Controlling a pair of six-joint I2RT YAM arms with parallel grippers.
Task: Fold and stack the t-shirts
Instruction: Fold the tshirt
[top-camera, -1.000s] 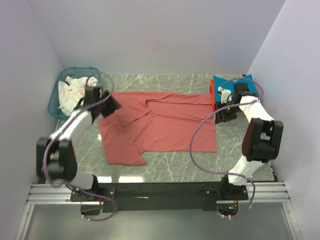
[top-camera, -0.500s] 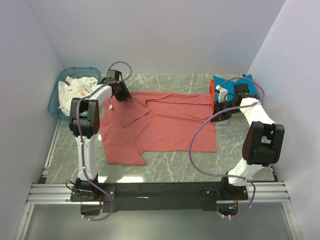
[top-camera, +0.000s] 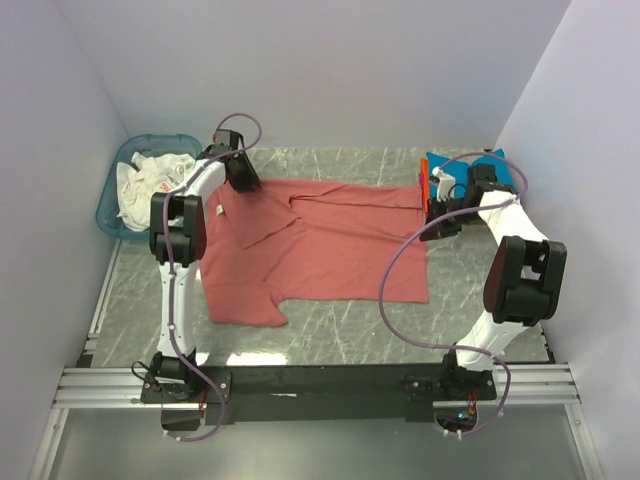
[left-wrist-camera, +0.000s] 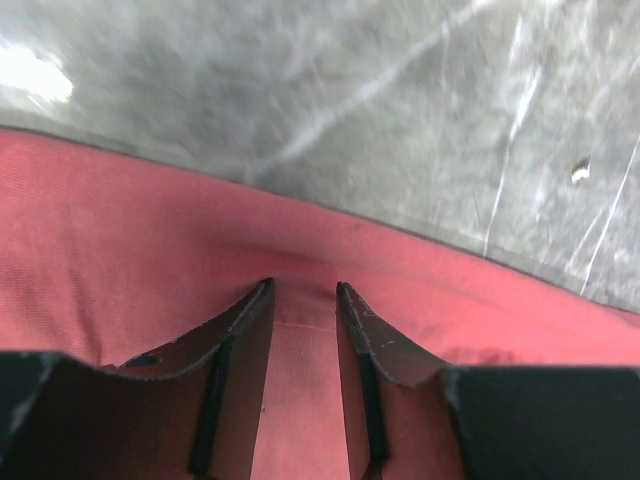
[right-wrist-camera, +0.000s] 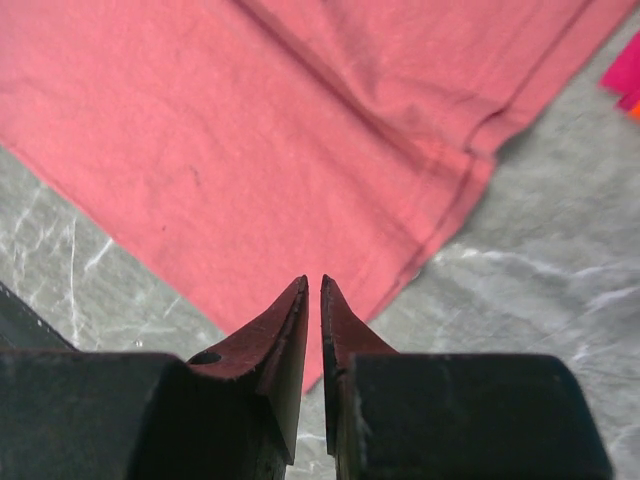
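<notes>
The dusty-red t-shirt (top-camera: 320, 245) lies spread flat on the marble table, with its white neck label (top-camera: 219, 211) at the left. My left gripper (top-camera: 243, 180) is at the shirt's far left corner. In the left wrist view (left-wrist-camera: 302, 290) its jaws stand a little apart, pressed onto the red cloth (left-wrist-camera: 120, 230) near its far edge. My right gripper (top-camera: 432, 222) hangs over the shirt's right edge. In the right wrist view (right-wrist-camera: 312, 283) it is shut and empty, just above the hem (right-wrist-camera: 250, 130). The folded teal-blue shirt (top-camera: 505, 170) lies on an orange one (top-camera: 424, 185) at the far right.
A translucent teal basket (top-camera: 108, 205) with white cloth (top-camera: 145, 180) stands at the far left. White walls close in the left, back and right. The arm bases and their rail (top-camera: 320, 385) run along the near edge.
My left arm swung from the shirt's left side up to its far left corner. My right gripper moved a little toward the shirt's right edge. The shirt shifted slightly left.
</notes>
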